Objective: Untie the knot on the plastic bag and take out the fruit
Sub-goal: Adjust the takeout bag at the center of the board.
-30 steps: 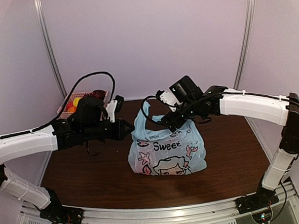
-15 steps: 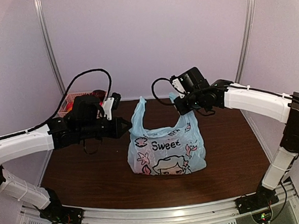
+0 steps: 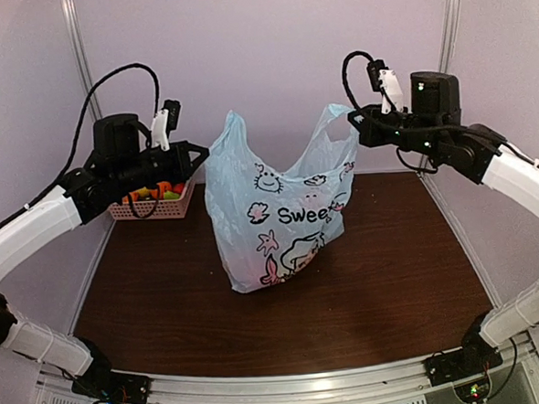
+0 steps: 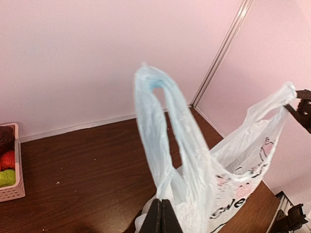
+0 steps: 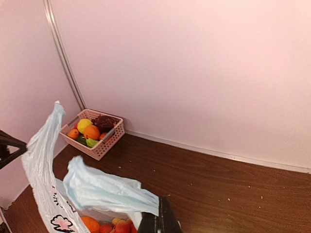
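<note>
The light blue plastic bag (image 3: 270,216) with its cartoon print hangs stretched between both arms, its bottom resting on the brown table (image 3: 384,277). My left gripper (image 3: 201,154) is shut on the bag's left side below one handle loop (image 4: 163,126). My right gripper (image 3: 355,126) is shut on the other handle (image 5: 107,191). The two handles stand apart and no knot shows. Through the bag's open mouth in the right wrist view I see fruit (image 5: 104,227), orange and red pieces.
A pink lattice basket (image 3: 151,206) with more fruit stands at the back left by the wall. Pale walls close in the table at the back and both sides, with metal posts (image 3: 83,76) in the corners.
Both arms have risen and swung apart. The right gripper went from open to shut on the bag's handle. The bag is pulled up taller, its mouth spread wide.
</note>
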You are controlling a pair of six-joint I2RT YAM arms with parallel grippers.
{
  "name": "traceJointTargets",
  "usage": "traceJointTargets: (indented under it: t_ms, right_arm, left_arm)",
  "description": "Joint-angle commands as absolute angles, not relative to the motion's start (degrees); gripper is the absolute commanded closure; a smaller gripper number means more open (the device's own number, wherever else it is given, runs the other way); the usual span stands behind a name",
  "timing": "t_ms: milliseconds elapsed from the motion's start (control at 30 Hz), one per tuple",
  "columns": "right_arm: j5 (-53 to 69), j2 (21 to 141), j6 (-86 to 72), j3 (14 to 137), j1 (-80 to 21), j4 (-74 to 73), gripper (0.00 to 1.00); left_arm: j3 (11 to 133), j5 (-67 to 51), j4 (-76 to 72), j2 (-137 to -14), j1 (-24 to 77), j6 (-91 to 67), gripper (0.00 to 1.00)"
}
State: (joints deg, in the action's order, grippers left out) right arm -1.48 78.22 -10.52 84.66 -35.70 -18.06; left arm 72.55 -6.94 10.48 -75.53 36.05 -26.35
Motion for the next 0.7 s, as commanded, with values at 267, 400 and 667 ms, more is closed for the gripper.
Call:
traceJointTargets:
  t_ms: [267,400,667]
  right_arm:
    - [19.7,67.5,-18.5,57.2,-37.1,-0.9,1.00]
    - [20.1,65.3,-21.2,53.6,-38.8,0.5,1.00]
    - [19.5,63.6,-23.3,52.3,-40.8,3.8,1.00]
  left_arm:
    - [59.2,-15.5,0.9,-73.5,34.5,-24.4,0.96]
    - [59.3,-14.3,3.3,-69.8,34.5,-25.3,0.46]
    - [65.6,-16.2,8.0,-66.1,36.9,-31.9,0.29]
